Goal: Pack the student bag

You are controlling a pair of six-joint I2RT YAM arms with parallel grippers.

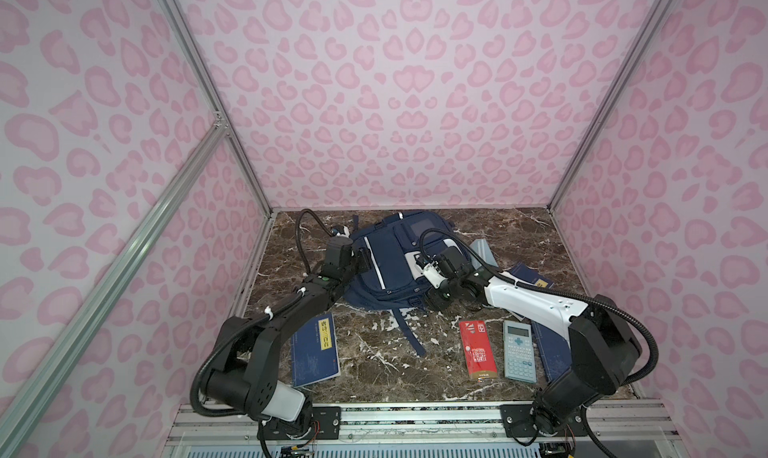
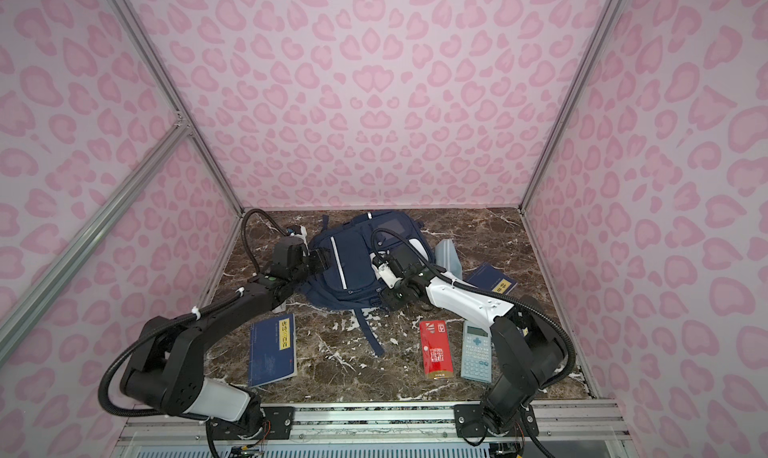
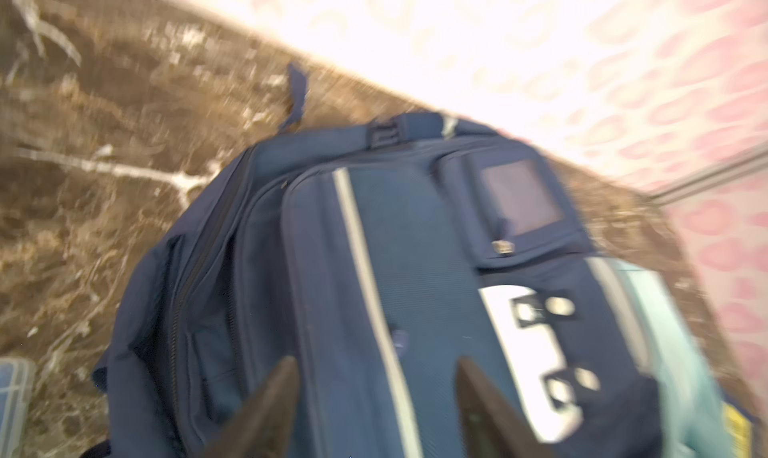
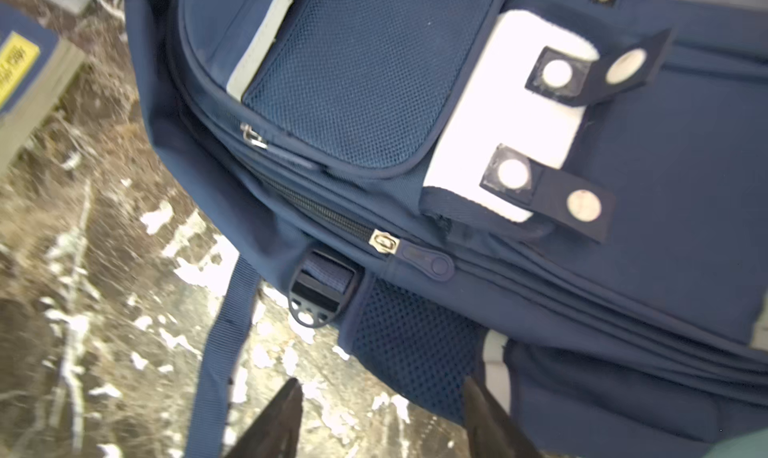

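The student bag point(image 1: 392, 264) point(image 2: 353, 269), a navy backpack with white stripes, lies flat at the back of the marble table in both top views. My left gripper point(image 1: 364, 261) point(image 2: 319, 261) hovers at its left side. In the blurred left wrist view this gripper point(image 3: 376, 362) is open over the bag point(image 3: 415, 235), a white stripe running between the fingers. My right gripper point(image 1: 434, 301) point(image 2: 388, 299) is at the bag's near right corner. The right wrist view shows it point(image 4: 381, 383) open and empty beside the mesh side pocket point(image 4: 407, 343), near a zipper pull point(image 4: 384, 242).
A navy book point(image 1: 314, 352) lies front left under my left arm. A red box point(image 1: 477, 349) and a calculator point(image 1: 518, 350) lie front right. A light-blue pouch point(image 1: 484, 250) and another navy book point(image 1: 534, 277) sit right of the bag. A loose strap point(image 1: 409, 331) trails forward.
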